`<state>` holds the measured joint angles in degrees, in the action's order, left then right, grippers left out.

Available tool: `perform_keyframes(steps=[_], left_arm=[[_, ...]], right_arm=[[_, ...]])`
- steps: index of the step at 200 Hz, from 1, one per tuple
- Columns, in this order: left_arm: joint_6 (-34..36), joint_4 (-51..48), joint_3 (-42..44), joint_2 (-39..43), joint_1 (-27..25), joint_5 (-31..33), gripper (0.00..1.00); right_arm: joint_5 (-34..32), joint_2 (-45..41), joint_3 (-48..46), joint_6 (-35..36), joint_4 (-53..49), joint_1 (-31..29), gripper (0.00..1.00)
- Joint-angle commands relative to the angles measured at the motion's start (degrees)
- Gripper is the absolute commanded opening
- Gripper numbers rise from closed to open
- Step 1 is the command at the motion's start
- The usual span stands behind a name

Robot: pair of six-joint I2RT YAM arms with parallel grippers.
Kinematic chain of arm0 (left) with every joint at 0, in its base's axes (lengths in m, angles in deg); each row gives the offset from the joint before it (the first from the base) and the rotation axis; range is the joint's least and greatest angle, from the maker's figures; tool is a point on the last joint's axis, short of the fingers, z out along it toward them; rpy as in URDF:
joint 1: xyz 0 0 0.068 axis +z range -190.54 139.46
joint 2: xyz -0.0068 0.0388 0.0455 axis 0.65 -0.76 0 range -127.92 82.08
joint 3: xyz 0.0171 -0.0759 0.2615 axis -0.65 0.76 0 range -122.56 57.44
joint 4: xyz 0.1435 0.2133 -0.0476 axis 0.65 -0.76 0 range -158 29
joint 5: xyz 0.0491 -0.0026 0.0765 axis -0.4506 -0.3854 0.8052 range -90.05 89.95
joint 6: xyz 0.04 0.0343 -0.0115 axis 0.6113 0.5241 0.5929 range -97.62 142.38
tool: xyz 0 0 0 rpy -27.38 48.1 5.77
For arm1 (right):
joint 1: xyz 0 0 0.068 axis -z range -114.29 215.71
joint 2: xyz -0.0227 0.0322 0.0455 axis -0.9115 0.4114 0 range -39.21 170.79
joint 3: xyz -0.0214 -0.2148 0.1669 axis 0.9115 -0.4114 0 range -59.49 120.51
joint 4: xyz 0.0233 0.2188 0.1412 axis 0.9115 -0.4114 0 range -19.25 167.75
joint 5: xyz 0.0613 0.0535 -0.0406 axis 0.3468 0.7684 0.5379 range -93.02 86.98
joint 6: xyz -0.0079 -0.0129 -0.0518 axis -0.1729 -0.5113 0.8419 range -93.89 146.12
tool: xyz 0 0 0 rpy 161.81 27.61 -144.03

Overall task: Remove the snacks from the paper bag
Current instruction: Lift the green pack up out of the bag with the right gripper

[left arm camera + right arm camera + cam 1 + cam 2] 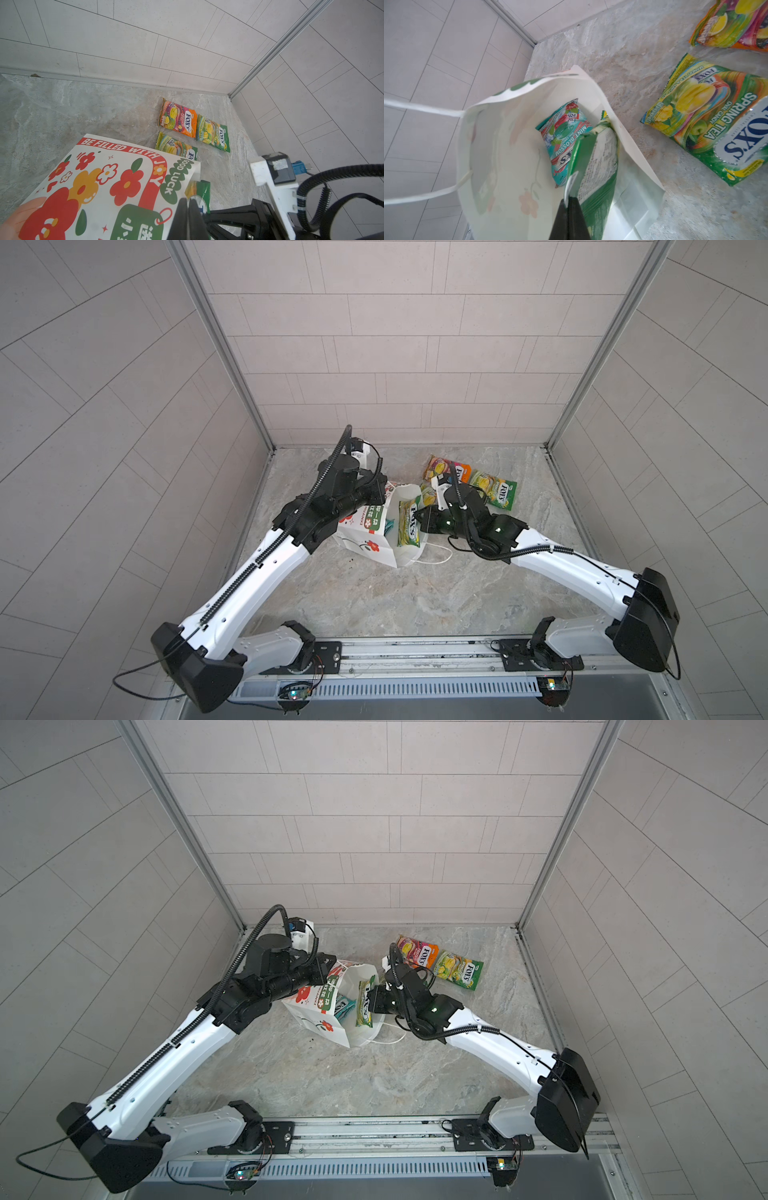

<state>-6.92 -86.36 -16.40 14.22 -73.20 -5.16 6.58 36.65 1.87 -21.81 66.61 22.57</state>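
Note:
The white paper bag [365,545] [316,1023] lies tilted on the stone floor with its mouth facing right. My left gripper [384,487] [188,200] is shut on the far rim of the bag [104,176]. At the mouth, my right gripper [417,516] [568,200] is shut on the edge of a green-and-yellow snack packet [409,522] [598,166] that is half inside. A teal packet [564,133] [344,1007] lies deeper in the bag. Outside lie an orange packet [446,470] [178,119] and two green ones [494,489] [174,146].
Grey tiled walls [395,364] close in the floor at the back and both sides, with metal corner posts [224,344]. The bag's white cord handle [436,560] trails on the floor toward the front. Bare stone floor [415,601] lies in front of the bag.

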Motion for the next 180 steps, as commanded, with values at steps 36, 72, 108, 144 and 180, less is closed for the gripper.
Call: perform_keyframes(steps=[36, 72, 108, 144, 180], left_arm=[[-0.2, 0.2, 0.2, -0.1, 0.0, -0.1, 0.0], [-0.4, -0.1, 0.0, -0.6, 0.0, 0.4, 0.0], [-0.4, -0.9, -0.4, -1.2, 0.0, 0.2, 0.0], [-0.4, -1.1, -0.4, -1.5, 0.0, 0.1, 0.0], [-0.4, -1.3, -0.5, -1.6, 0.0, -0.1, 0.0]], right_arm=[[4.5, -4.9, 1.0, 2.4, -1.1, 1.8, 0.0], [6.6, -6.3, 1.7, 2.4, -0.8, 3.0, 0.0], [9.6, -9.2, 2.6, 2.2, -1.1, 5.1, 0.0], [11.8, -13.0, 2.6, 1.5, -1.8, 8.8, 0.0], [14.7, -16.8, 1.7, 0.6, -3.0, 15.3, 0.0]])
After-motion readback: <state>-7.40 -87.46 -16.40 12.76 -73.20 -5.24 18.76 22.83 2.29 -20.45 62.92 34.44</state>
